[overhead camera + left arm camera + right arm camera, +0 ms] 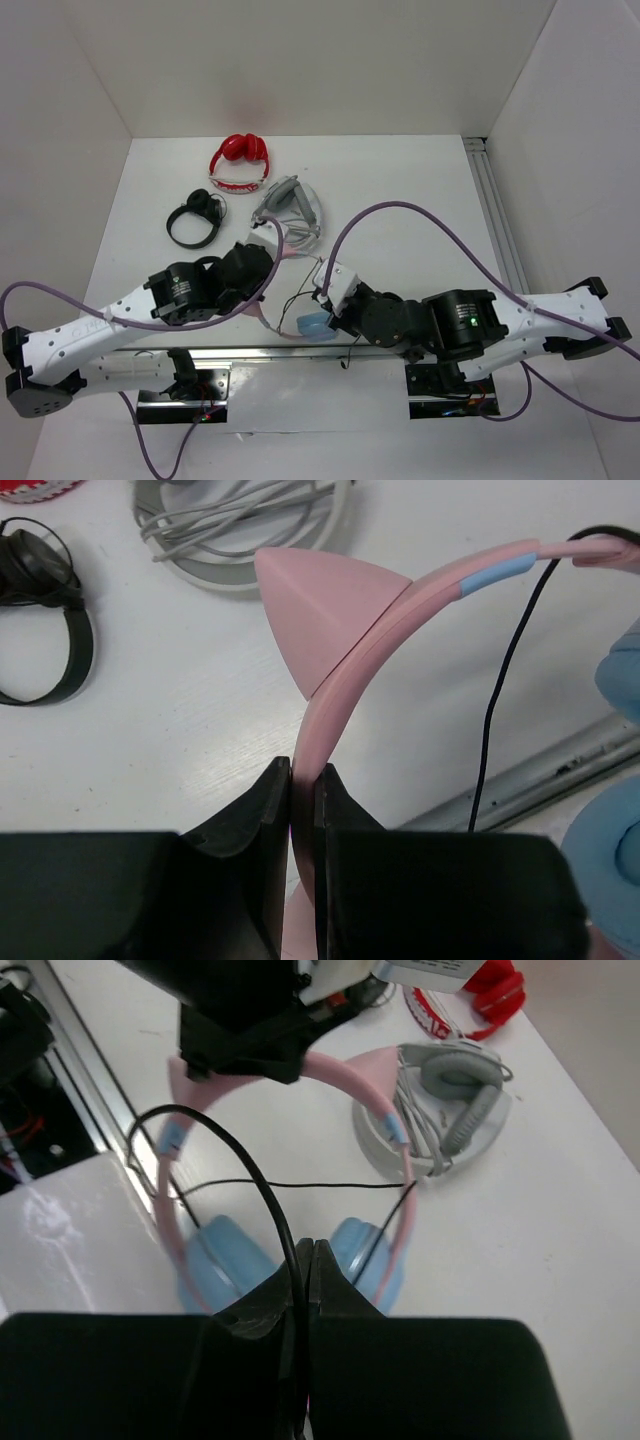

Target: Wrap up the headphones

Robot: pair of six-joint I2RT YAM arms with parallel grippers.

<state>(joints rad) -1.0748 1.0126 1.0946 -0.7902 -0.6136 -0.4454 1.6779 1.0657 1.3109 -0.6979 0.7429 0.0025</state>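
The headphones have light blue ear cups (225,1252) and a pink headband (350,670) with a pink cat ear (315,605). They are held up near the table's front edge (312,325). My left gripper (302,780) is shut on the headband just below the cat ear; it also shows in the top view (262,265). My right gripper (309,1250) is shut on the thin black cable (250,1175), which loops up from the jaws toward the left side of the band. Another strand runs straight across between the band's two sides. The right gripper sits in front of the ear cups (330,305).
A red pair of headphones (240,160), a grey pair (290,205) with its grey cable on a white round base, and a black pair (195,218) lie at the back. A metal rail (495,220) runs along the right side; another strip runs along the front edge (540,780).
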